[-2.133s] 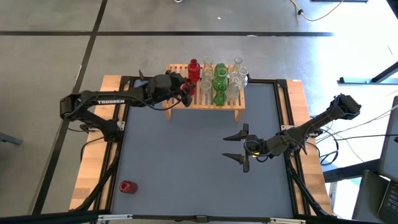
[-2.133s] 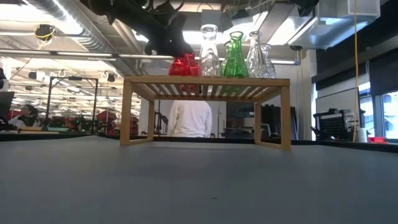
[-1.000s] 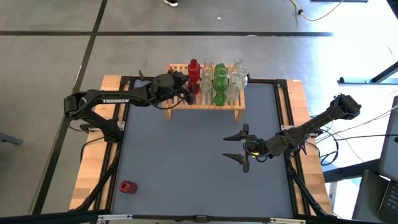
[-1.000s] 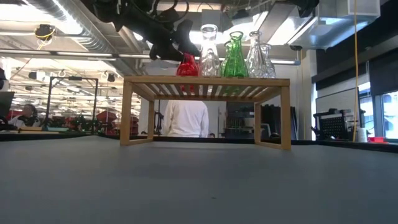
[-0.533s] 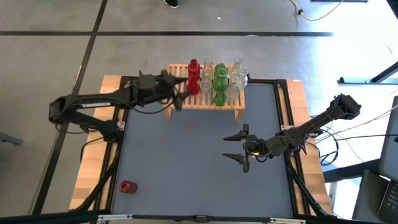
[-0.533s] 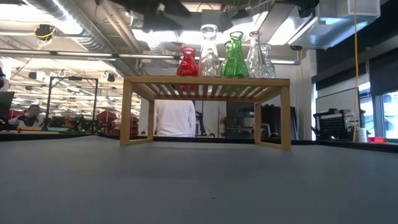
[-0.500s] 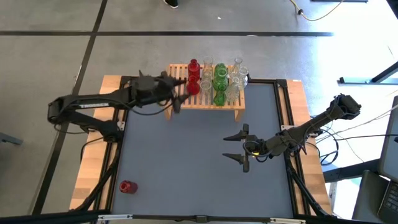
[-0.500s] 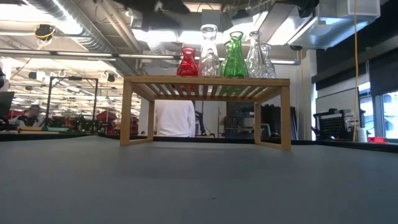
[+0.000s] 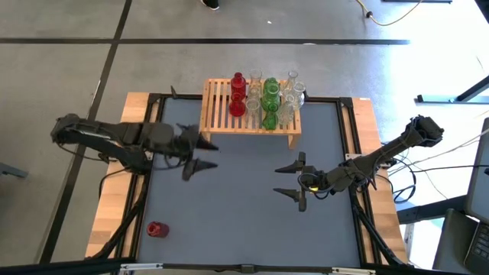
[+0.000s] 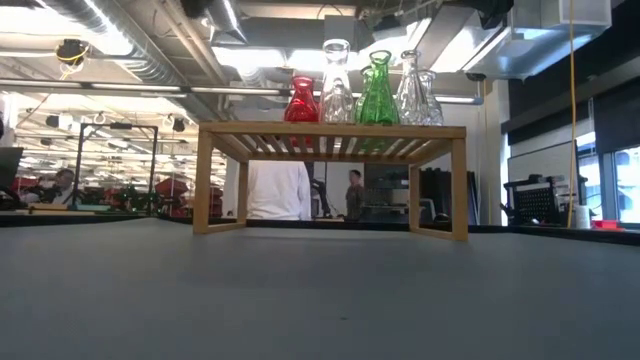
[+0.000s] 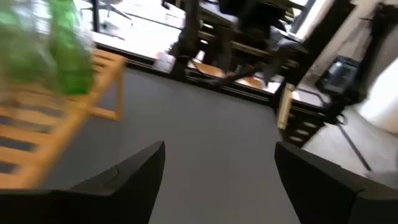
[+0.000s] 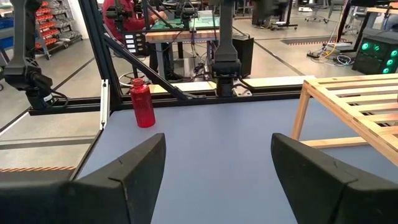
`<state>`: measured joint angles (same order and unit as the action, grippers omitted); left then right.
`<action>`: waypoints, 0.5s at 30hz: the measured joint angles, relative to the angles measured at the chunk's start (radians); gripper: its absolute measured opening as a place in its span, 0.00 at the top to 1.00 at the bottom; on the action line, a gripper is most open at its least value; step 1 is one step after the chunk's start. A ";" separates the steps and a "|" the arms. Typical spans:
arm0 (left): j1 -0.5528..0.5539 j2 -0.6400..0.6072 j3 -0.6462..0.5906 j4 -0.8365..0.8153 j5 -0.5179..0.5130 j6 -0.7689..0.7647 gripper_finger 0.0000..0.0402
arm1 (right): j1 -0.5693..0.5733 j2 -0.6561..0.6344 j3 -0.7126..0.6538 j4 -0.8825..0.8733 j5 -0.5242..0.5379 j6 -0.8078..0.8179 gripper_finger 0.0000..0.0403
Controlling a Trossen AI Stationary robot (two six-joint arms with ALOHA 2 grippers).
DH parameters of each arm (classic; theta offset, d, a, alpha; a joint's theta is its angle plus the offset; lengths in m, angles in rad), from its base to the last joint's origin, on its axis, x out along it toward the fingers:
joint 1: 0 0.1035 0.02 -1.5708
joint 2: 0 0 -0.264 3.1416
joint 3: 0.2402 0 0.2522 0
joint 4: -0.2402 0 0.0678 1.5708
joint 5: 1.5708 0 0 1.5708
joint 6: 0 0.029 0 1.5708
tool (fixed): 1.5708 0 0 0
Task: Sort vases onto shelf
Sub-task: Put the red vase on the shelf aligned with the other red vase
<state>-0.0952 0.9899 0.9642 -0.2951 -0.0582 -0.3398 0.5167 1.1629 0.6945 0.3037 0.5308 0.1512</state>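
High view showed us the left gripper out over the bare counter, close by the shelf's front left corner, its fingers spread wide and holding nothing. Half a second earlier it had been at the shelf's left end beside the red vases; a second before that it was right against them. So we judged that a red vase had just been set down and let go, and the arm had pulled back toward its own side.

On the shelf the vases stood upright in a cluster toward the right: red on the left, then clear, green and clear again. The left part of the slats was bare.

One last red vase remained on the counter near the front left corner, well apart from both arms; the right wrist view showed it standing upright. We took that as the next pick.

The right gripper waited over the counter's right half, fingers wide and empty.
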 joint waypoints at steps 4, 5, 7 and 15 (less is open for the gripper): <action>-0.142 0.012 0.000 0.000 -0.119 -0.061 0.26 | 0.000 0.000 0.000 -0.002 0.000 0.000 0.31; -0.172 0.017 0.000 -0.004 -0.147 -0.079 0.26 | 0.000 0.000 0.000 -0.002 0.000 0.001 0.31; -0.229 0.031 0.000 -0.004 -0.202 -0.123 0.26 | 0.000 0.000 0.000 -0.002 0.000 0.020 0.31; -0.448 0.195 0.156 -0.111 -0.335 -0.263 0.26 | 0.000 0.000 0.000 -0.001 0.000 0.049 0.31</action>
<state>-0.5428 1.1847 1.1198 -0.4063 -0.3932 -0.6025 0.5167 1.1633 0.6945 0.3027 0.5308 0.2005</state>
